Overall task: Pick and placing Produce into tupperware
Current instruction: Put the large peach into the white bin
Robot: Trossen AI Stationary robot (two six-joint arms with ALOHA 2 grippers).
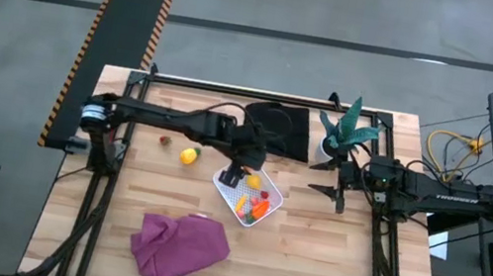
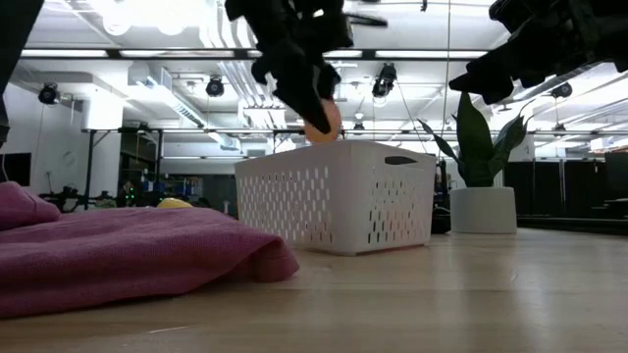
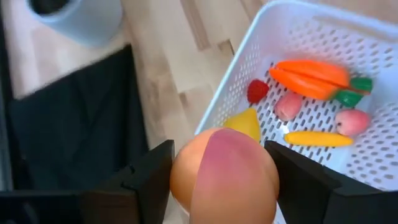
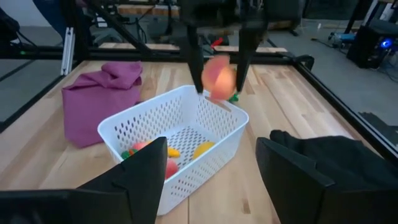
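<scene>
The left pincer is clamped on the round toy peach, above the white perforated plastic tupperware's 11 o'clock corner. Best to carry it inward past the rim before releasing. The right pincer waits apart at 3 o'clock.

The table is a pale wooden butcher-block top framed by dark rails; near its middle sits the white tupperware; a crumpled purple cloth lies at the near edge; a black cloth covers part of the far edge — beside it, the potted green plant; left of the tupperware rest a yellow lemon and a small dark-red piece.
</scene>
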